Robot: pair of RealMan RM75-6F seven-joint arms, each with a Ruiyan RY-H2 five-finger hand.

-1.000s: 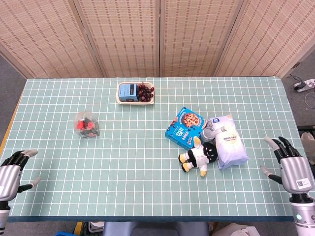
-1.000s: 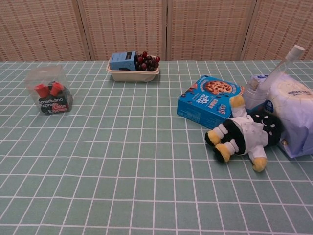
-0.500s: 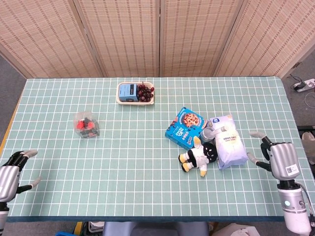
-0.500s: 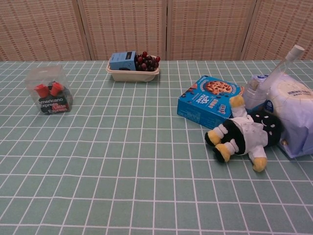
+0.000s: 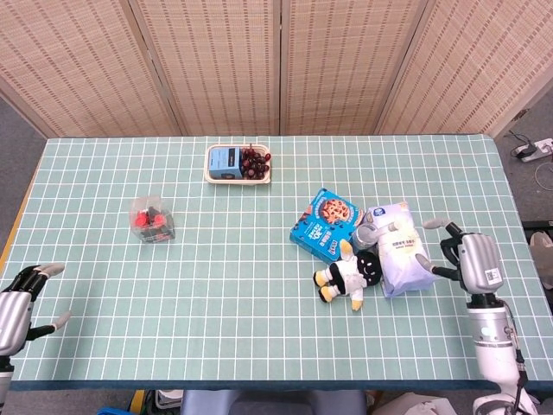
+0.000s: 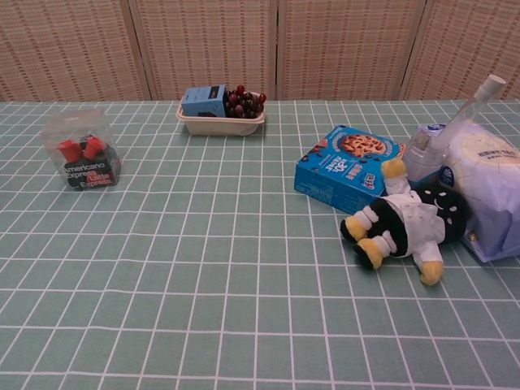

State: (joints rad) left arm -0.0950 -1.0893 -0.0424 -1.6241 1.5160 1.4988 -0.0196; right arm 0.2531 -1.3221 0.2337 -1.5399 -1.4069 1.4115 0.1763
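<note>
My right hand (image 5: pixel 467 252) hangs open just right of a white plastic bag (image 5: pixel 403 251), fingers spread toward it and holding nothing. Against the bag lie a black-and-white plush toy (image 5: pixel 350 274), a blue cookie box (image 5: pixel 327 223) and a clear bottle (image 5: pixel 366 231). My left hand (image 5: pixel 15 309) is open at the table's near left corner, far from everything. Neither hand shows in the chest view, where the plush toy (image 6: pixel 406 224), cookie box (image 6: pixel 348 166) and bag (image 6: pixel 490 191) lie at the right.
A beige tray (image 5: pixel 240 175) with a small blue box and dark grapes stands at the back. A clear box of red capsules (image 5: pixel 153 220) sits at the left. The green grid tablecloth (image 5: pixel 216 294) covers the table; folding screens stand behind.
My right hand has moved in from the near right corner, up and to the left, to beside the white bag. The left hand has barely shifted.
</note>
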